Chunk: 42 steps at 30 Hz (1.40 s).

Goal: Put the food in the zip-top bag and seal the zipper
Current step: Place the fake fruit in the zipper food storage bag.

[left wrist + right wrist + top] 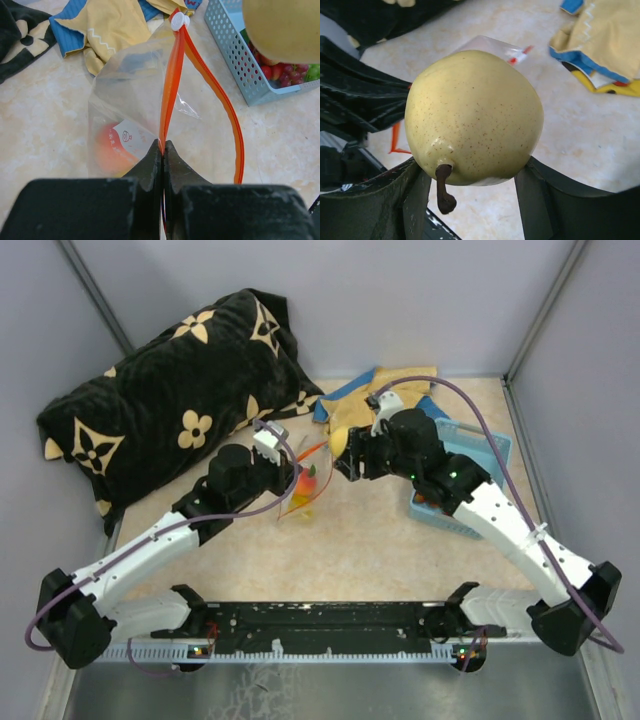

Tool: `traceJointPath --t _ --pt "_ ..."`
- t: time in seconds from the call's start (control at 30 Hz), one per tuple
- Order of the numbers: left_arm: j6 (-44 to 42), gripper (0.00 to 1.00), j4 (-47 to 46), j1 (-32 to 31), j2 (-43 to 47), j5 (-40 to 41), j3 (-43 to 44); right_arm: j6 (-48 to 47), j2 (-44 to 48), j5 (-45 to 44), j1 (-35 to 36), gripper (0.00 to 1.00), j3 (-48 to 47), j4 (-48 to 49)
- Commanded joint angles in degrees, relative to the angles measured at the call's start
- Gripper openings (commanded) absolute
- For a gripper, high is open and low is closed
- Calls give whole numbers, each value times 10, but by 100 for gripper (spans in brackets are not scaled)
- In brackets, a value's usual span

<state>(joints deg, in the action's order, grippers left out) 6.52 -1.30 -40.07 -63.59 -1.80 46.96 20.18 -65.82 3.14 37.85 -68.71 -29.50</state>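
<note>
The clear zip-top bag [130,95] hangs open from my left gripper [163,148], which is shut on one side of its red-orange zipper [171,85]. The zipper's white tip [179,21] is at the far end. An orange fruit [107,150] lies inside the bag. My right gripper [474,176] is shut on a yellow-green pear [472,115] and holds it in the air just right of the bag mouth [308,478]. The pear also shows in the left wrist view [285,30]. Red berries and grapes [285,72] lie in the light-blue basket [232,55].
A black pillow with tan flowers [170,405] lies at the back left. A yellow-and-blue cloth [372,390] lies behind the bag. The basket [480,445] stands under my right arm. Grey walls close the table on three sides.
</note>
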Motion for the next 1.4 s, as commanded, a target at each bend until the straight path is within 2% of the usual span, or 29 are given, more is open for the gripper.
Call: traceJointPath --t 0.0,0.2,0.33,0.8,1.17,1.37 --pt "-12 0 -26 3 21 -6 -12 14 -27 21 52 53 -43 35" --pt "-6 0 -27 3 30 -13 -17 43 -51 87 74 53 -20 122" --pt "-2 0 -30 3 34 -14 -15 50 -73 108 79 54 -4 146" --pt "36 0 -19 3 41 9 -8 43 -63 83 79 56 99 175" --pt "74 0 -21 3 40 -5 -18 25 -47 71 79 65 69 132" --pt "91 0 9 3 41 16 -7 42 -29 0 79 67 17 77"
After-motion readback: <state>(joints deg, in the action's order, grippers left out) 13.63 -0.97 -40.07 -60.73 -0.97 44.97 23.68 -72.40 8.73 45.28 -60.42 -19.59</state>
